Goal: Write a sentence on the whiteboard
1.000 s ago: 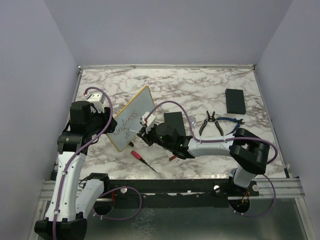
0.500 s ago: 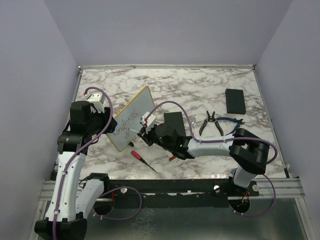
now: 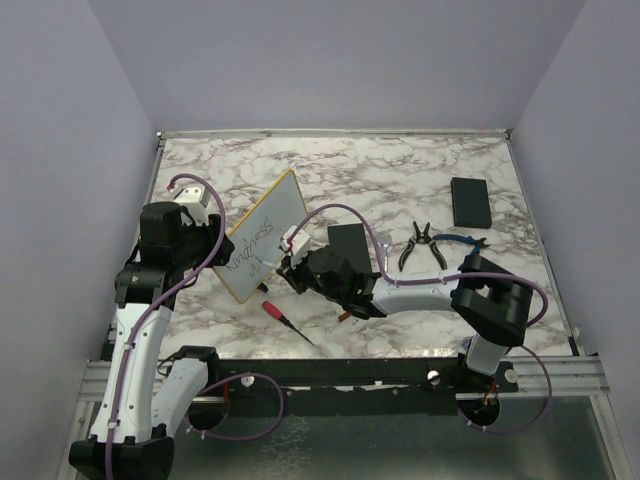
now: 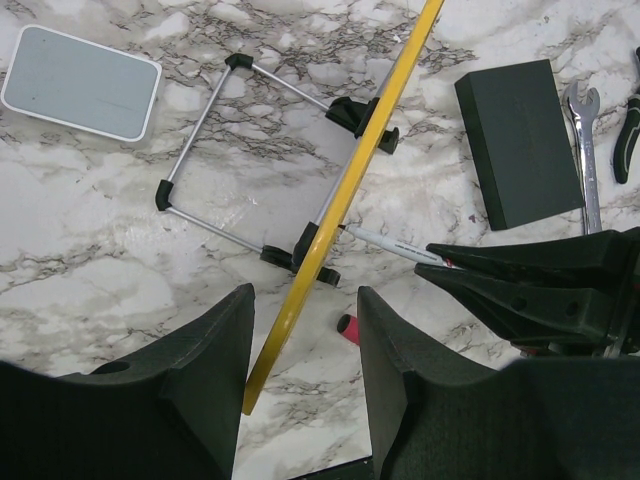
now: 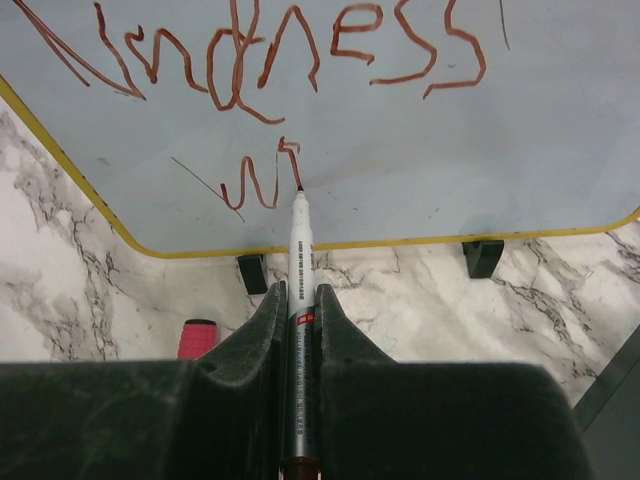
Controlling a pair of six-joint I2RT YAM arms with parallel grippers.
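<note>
The whiteboard, yellow-framed, stands tilted on a wire stand at the left of the table. The sentence reads "kindness" in reddish-brown strokes, with a short "wi" below it. My right gripper is shut on a white marker, whose tip touches the board's face at the end of the lower strokes. My left gripper stands open astride the board's yellow edge. The edge lies close to the left finger, and a gap shows to the right one.
A red-handled screwdriver lies in front of the board. A black block sits behind my right wrist. Pliers and a wrench lie to its right, and a black slab farther back. A small pale tablet lies behind the stand.
My right arm has edged slightly to the left with the marker against the board. The left arm and the board have not moved.
</note>
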